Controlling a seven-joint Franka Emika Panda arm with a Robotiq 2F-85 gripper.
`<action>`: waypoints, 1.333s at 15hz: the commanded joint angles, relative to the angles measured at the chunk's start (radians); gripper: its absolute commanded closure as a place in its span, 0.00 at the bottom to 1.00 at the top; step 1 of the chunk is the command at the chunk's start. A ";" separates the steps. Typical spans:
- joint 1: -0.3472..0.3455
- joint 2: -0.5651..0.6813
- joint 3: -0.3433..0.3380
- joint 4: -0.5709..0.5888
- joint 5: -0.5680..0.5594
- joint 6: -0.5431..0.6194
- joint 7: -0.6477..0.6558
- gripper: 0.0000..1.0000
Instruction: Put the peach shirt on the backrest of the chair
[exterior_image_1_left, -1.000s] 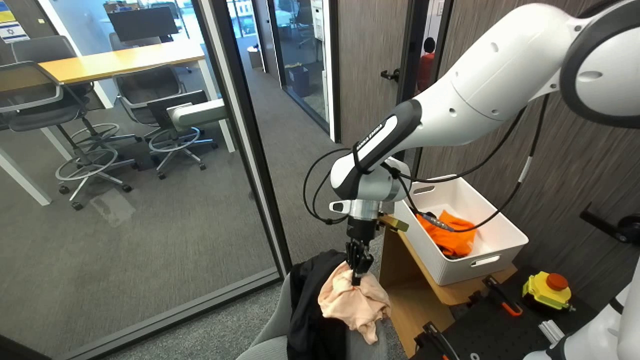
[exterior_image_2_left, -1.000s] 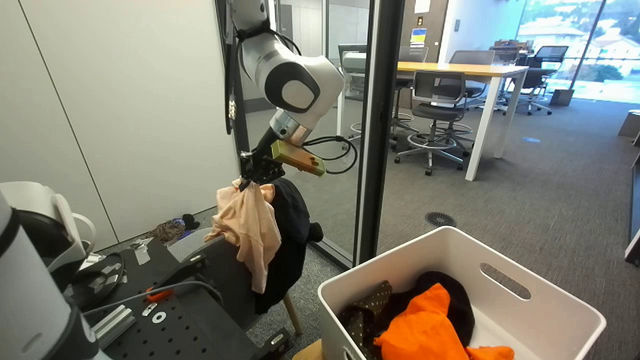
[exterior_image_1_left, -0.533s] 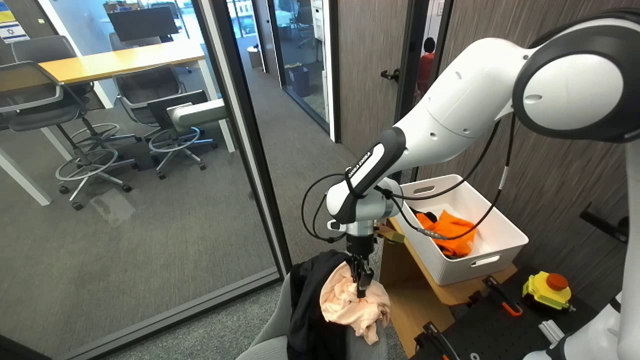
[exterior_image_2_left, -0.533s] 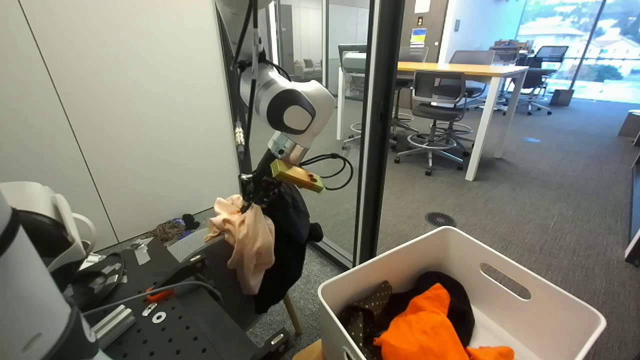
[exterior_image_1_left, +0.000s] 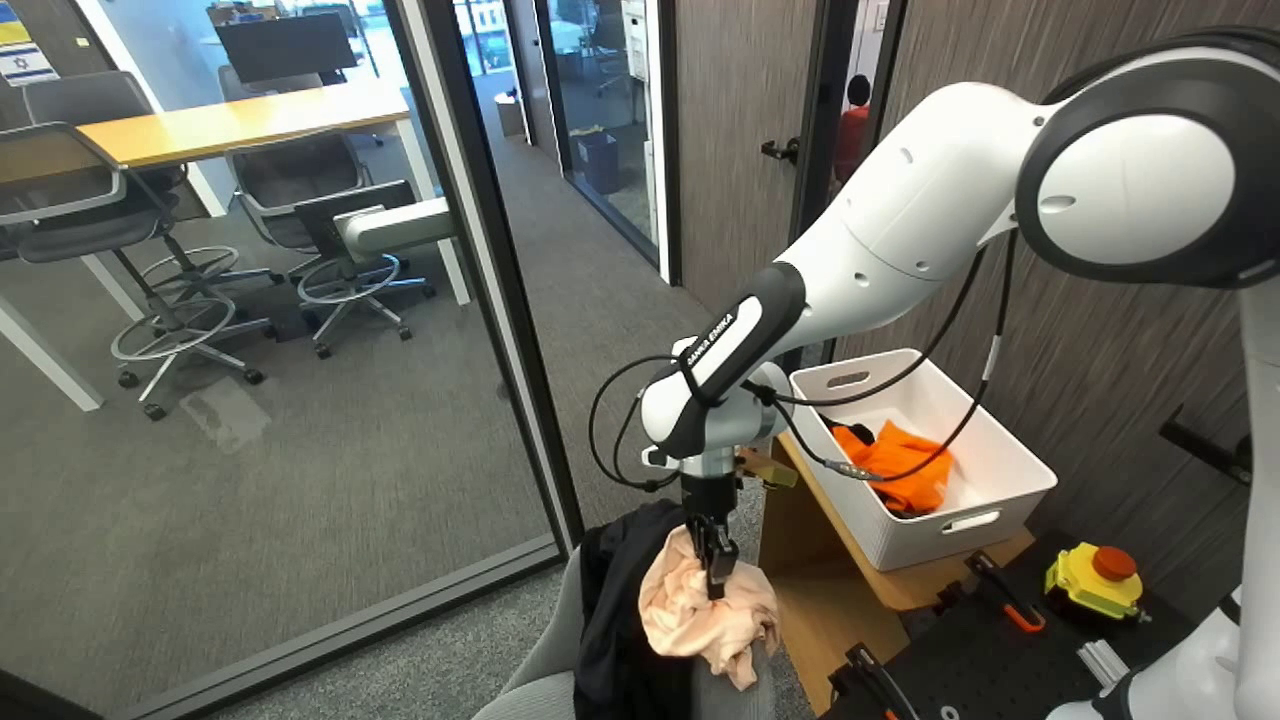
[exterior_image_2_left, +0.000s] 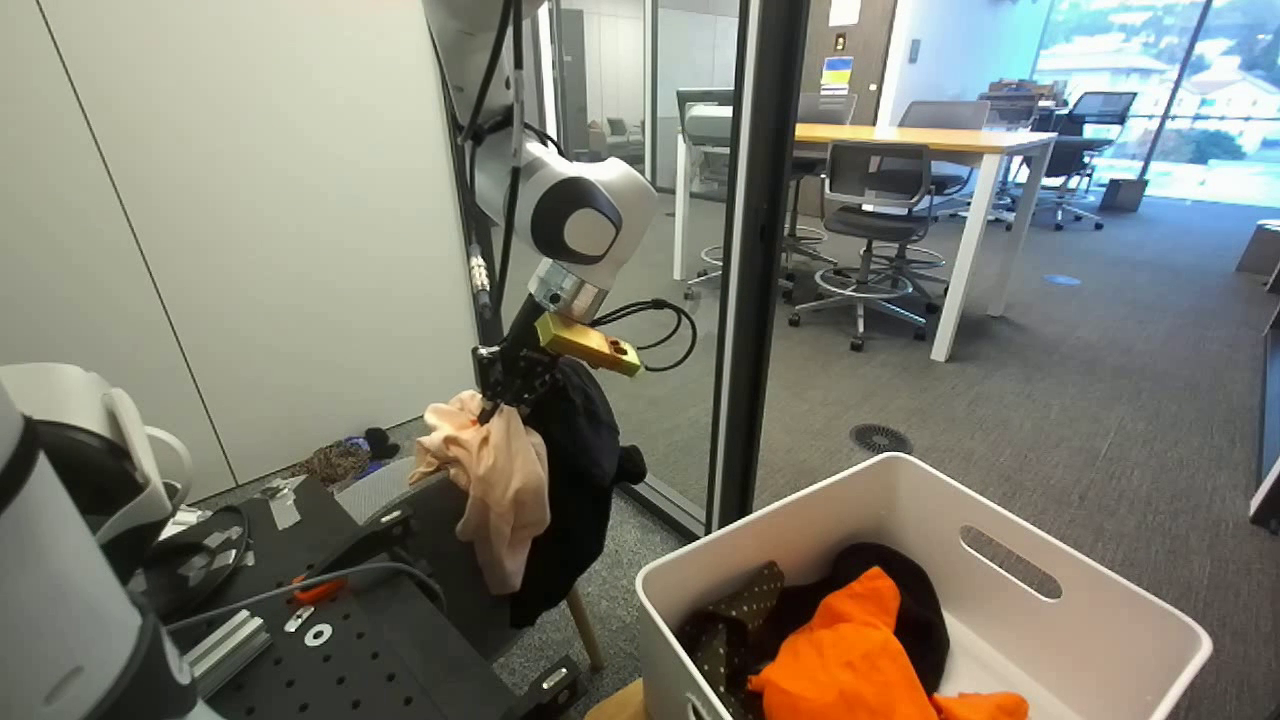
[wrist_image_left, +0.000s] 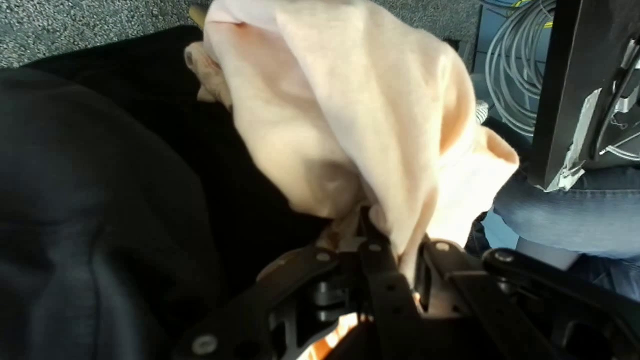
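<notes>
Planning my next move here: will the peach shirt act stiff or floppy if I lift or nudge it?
Likely floppy: the peach shirt falls in soft, loose folds. Lifted, most of it would probably dangle, since the gripper pinches only a small gather of cloth. Nudged, it may slump or slide, as it sits bunched rather than spread over the chair's backrest.

Arm (exterior_image_1_left: 905, 215) angled down | wrist (exterior_image_1_left: 740, 418) bent | hand (wrist_image_left: 398, 234) pointing down, clamped
</notes>
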 joint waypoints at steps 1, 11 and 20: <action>-0.016 0.008 0.025 0.021 -0.036 -0.005 0.036 0.91; -0.037 -0.043 -0.009 0.061 -0.153 -0.064 0.164 0.09; -0.068 -0.206 -0.124 -0.014 -0.360 -0.039 0.497 0.00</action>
